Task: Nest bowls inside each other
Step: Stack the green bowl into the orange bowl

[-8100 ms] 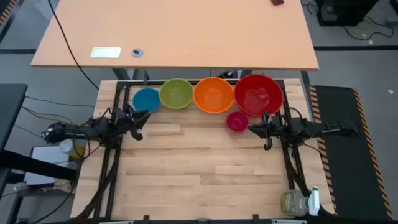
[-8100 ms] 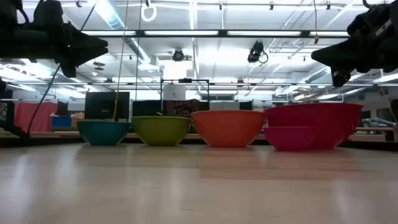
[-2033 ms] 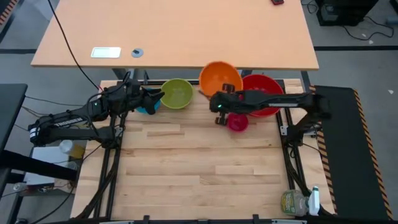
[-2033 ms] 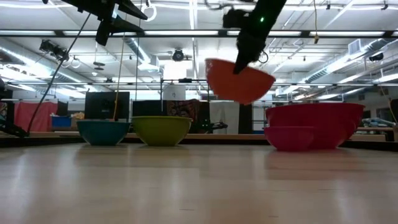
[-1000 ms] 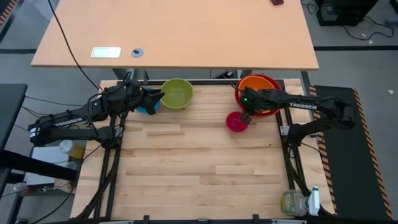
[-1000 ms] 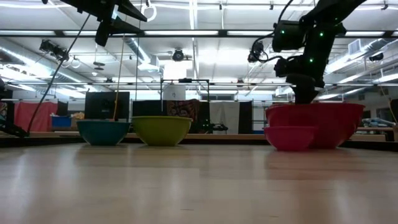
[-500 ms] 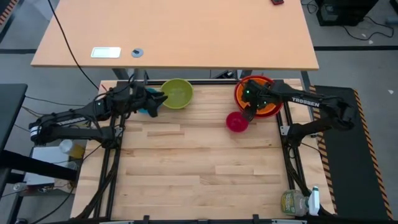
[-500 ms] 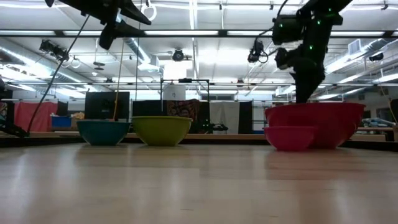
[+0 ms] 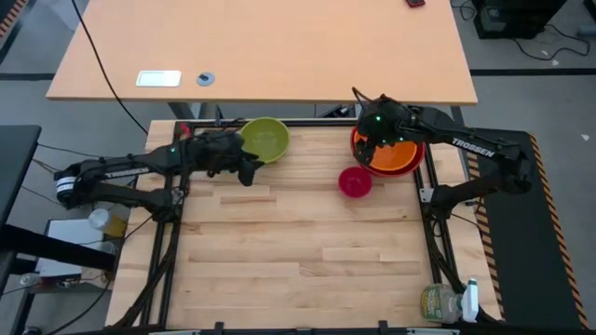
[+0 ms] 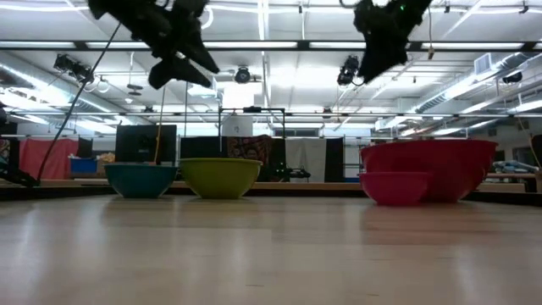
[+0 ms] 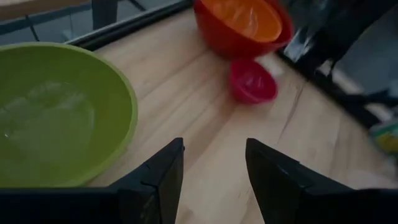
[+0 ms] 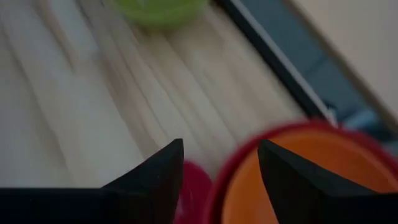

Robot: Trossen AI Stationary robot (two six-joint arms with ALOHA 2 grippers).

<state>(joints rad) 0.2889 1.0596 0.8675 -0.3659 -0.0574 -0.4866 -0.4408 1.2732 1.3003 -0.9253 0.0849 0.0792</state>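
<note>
The orange bowl (image 9: 393, 156) sits nested inside the red bowl (image 9: 357, 141) at the table's far right. The small magenta bowl (image 9: 355, 182) stands on the wood just in front of them. The yellow-green bowl (image 9: 266, 139) stands at the far middle, and the blue bowl (image 10: 141, 180) stands to its left. My left gripper (image 11: 214, 174) hovers open above the wood beside the green bowl's near left rim. My right gripper (image 12: 217, 180) hangs open above the left rim of the red and orange bowls, and nothing is between its fingers.
A black metal frame (image 9: 307, 122) runs along the table's far edge, right behind the bowls. Open wood (image 9: 298, 251) fills the middle and near part of the table. A bottle (image 9: 445, 302) stands at the near right corner.
My right gripper has let go of the orange bowl, which stays nested in the red bowl, and has risen well clear above it. My left gripper has moved toward the table's right and near side, past the green bowl's rim, tipping further downward.
</note>
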